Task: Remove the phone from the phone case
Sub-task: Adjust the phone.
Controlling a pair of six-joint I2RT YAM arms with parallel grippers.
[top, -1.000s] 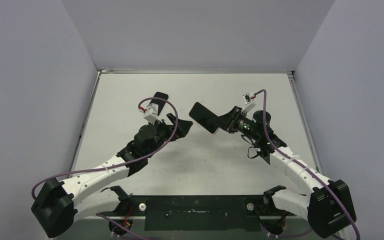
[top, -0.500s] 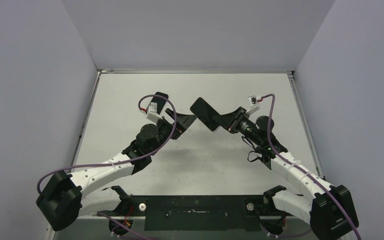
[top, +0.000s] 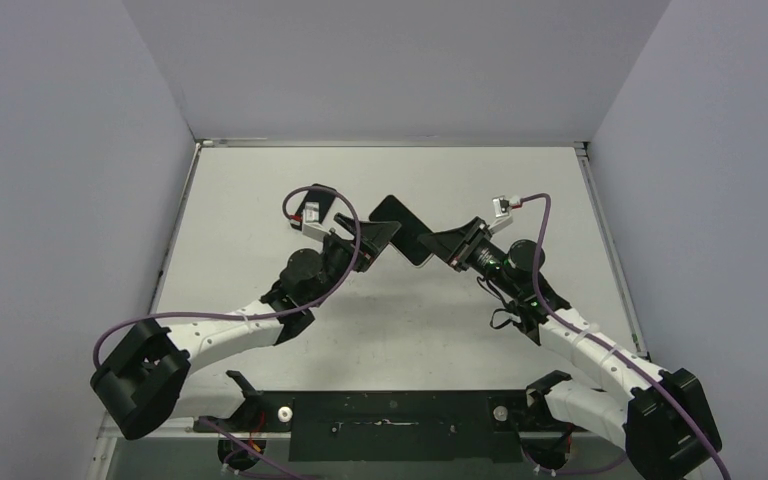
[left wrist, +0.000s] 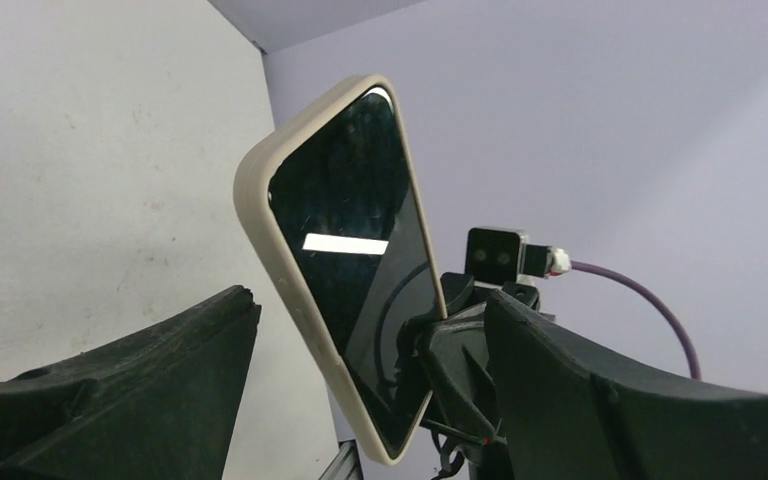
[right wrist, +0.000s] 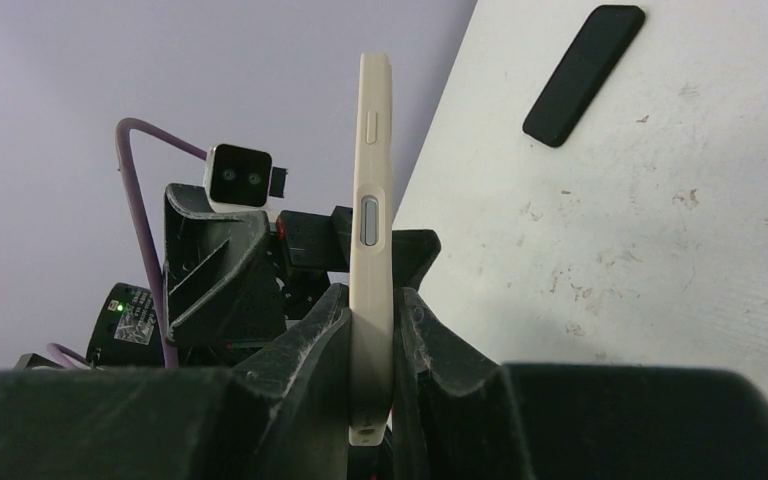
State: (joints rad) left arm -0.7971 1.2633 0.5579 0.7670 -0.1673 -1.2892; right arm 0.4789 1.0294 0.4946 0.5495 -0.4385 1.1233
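The phone (top: 403, 228), dark screen in a beige case, is held up off the table, edge-on in the right wrist view (right wrist: 372, 200). My right gripper (top: 442, 243) is shut on its lower end, fingers pressed on both faces (right wrist: 372, 300). In the left wrist view the screen (left wrist: 360, 250) faces the camera inside the beige case rim (left wrist: 260, 230). My left gripper (top: 380, 235) is open, its two fingers standing wide on either side of the phone's free end (left wrist: 370, 300), not touching it.
A flat black slab (right wrist: 582, 75) lies on the white table (right wrist: 660, 250) behind my left arm, partly hidden in the top view (top: 322, 191). Grey walls close in the table on three sides.
My left gripper has moved right and up to the phone, its open fingers now around the free end. My right gripper has carried the phone slightly left towards it.
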